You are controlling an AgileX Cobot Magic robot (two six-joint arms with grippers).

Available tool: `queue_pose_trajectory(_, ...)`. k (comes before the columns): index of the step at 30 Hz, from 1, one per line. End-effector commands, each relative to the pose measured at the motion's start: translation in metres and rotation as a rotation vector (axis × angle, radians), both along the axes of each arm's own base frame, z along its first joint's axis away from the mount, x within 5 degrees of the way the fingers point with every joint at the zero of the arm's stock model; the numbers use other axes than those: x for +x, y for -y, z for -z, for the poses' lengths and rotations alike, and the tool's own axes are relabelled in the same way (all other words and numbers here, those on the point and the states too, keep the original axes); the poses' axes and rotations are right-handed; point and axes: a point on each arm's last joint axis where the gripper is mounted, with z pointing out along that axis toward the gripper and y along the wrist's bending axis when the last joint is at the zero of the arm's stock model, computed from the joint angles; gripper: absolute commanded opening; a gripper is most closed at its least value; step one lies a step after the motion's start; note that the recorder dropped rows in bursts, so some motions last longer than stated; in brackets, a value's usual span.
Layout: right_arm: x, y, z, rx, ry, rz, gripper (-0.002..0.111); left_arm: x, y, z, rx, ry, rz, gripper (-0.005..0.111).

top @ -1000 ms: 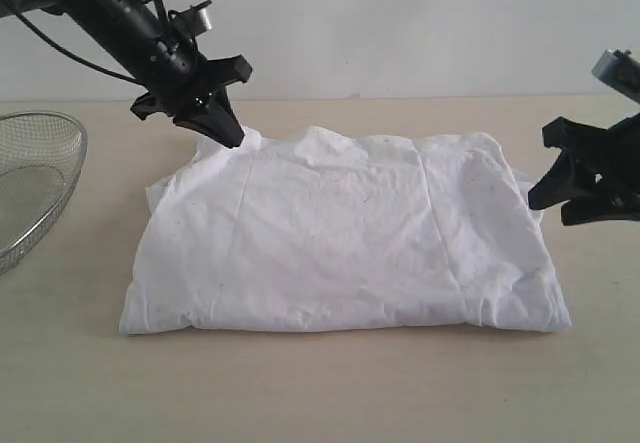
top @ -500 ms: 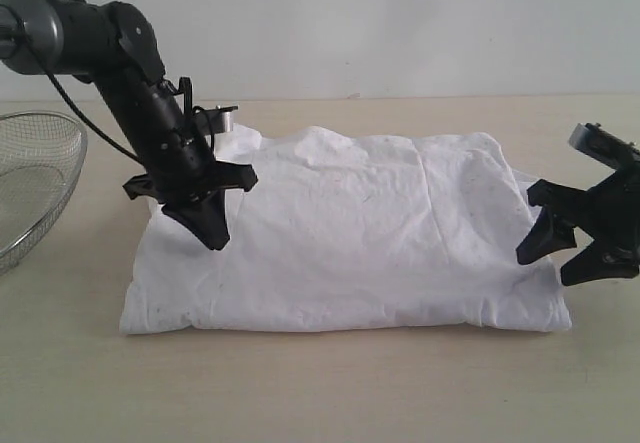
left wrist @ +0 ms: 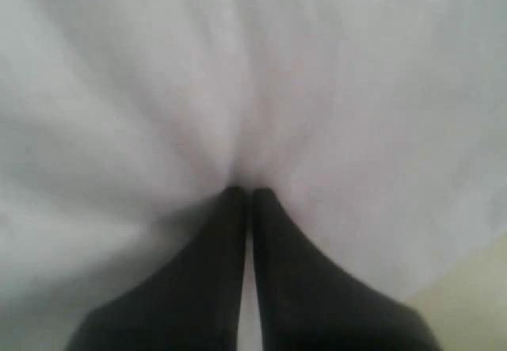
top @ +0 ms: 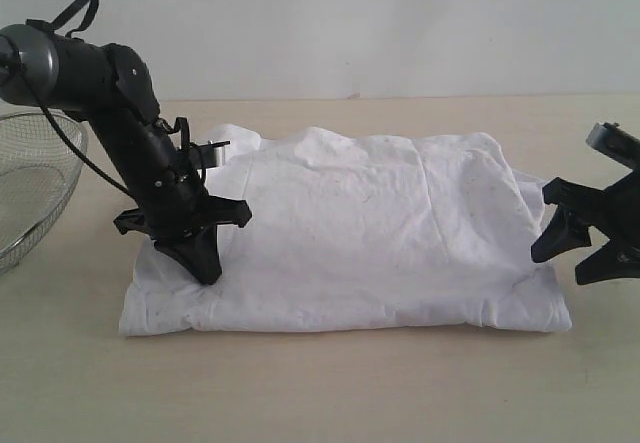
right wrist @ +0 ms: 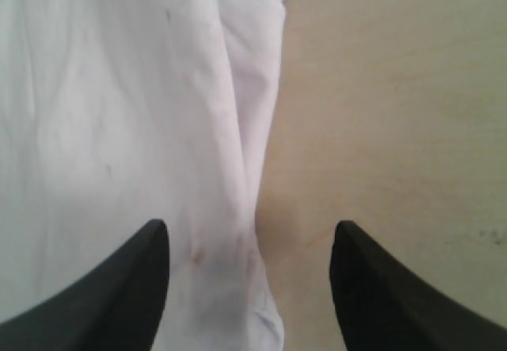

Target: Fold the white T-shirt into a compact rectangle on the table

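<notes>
Both edges | L claw pinching T-shirt | R claw agape, table beside

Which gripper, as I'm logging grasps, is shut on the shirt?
The left gripper: its fingers are pinched together on the puckered shirt, whereas the right gripper stands open at its edge.

T-shirt: soft creased cloth (faintly speckled) | table: smooth matt wood-grain | basket: wire mesh
</notes>
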Motion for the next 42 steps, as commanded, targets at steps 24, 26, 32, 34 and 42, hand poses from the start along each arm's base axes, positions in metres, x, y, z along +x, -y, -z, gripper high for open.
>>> queue_pose_trajectory(24,0.018,0.001,0.044,0.088,-0.009,0.035,0.054,-0.005,-0.008,0.01,0.083,-0.022,0.03,0.004)
queue_pose_trajectory(26,0.02,0.001,0.051,0.11,-0.029,0.03,0.054,-0.005,-0.008,0.01,0.083,-0.024,0.029,0.004)
queue_pose_trajectory(32,0.022,-0.002,0.061,0.157,-0.031,0.023,0.054,-0.004,-0.007,0.01,0.078,-0.017,0.022,0.004)
queue_pose_trajectory(34,0.023,-0.003,0.062,0.177,-0.023,0.022,0.054,-0.003,-0.006,0.01,0.072,-0.013,0.016,0.004)
queue_pose_trajectory(42,0.024,-0.004,0.064,0.186,-0.003,0.01,0.013,-0.003,-0.006,0.01,0.07,-0.013,0.015,0.004)
